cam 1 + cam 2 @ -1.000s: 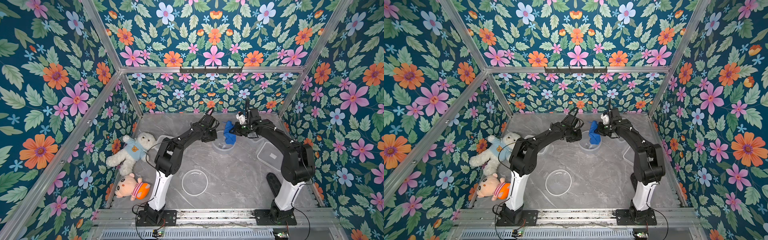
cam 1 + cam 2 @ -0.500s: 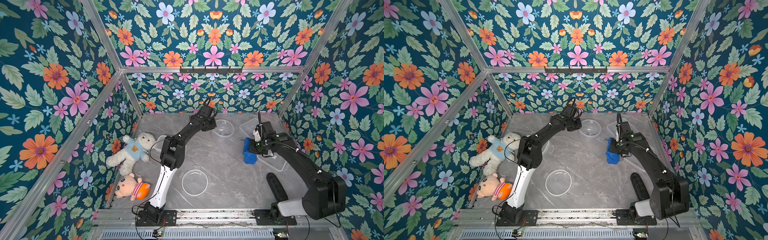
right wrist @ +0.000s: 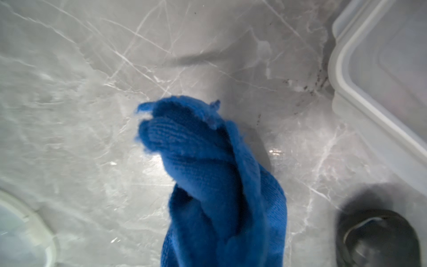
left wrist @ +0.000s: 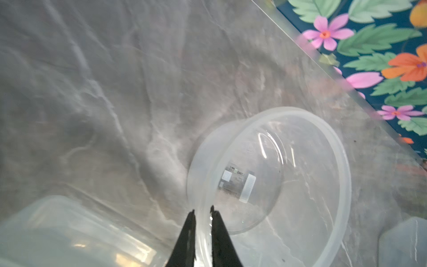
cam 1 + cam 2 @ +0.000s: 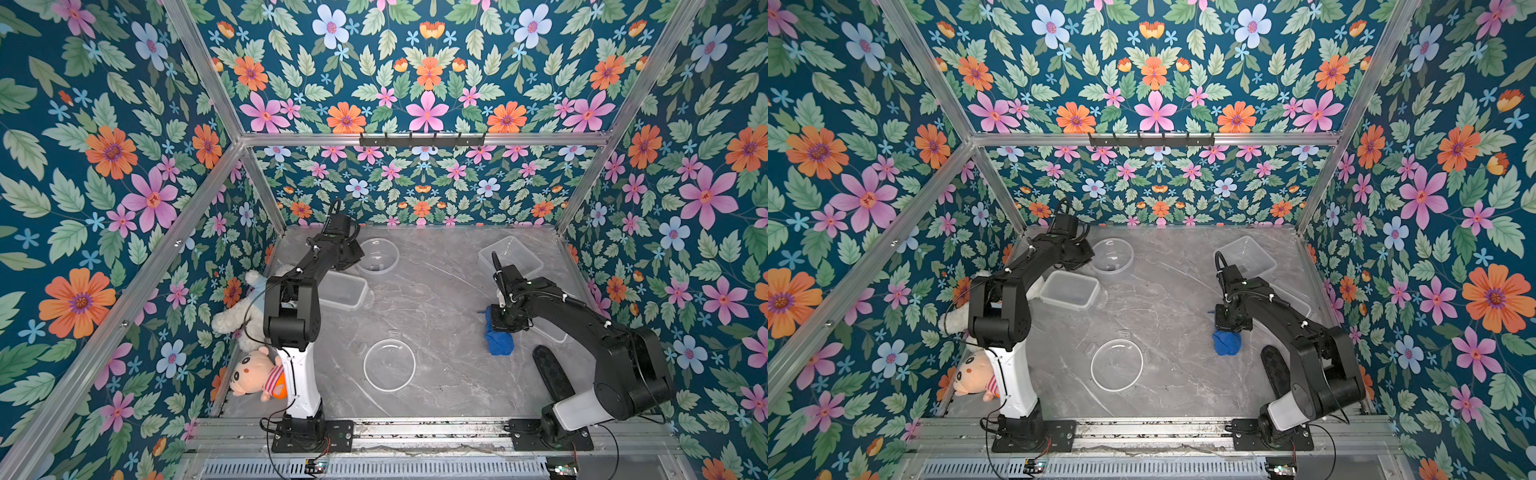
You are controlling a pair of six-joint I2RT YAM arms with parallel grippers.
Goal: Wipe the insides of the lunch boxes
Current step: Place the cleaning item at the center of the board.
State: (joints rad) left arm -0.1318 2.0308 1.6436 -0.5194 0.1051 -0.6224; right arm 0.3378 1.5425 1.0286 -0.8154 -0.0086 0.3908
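Three lunch boxes stand mouth-up, the cloth in none. Likely trouble: the large square tub (image 5: 513, 255), upper right in both top views, and the rectangular tub (image 5: 345, 293), left of centre, are light and unheld, so a wiping push may skid them. The round tub (image 5: 379, 257), just above the latter, is pinched by its thin rim in the left gripper (image 4: 202, 211) and may tip. The rectangular tub's long axis runs roughly left to right. The right gripper (image 5: 502, 326) clamps the blue cloth (image 5: 500, 345), right of centre.
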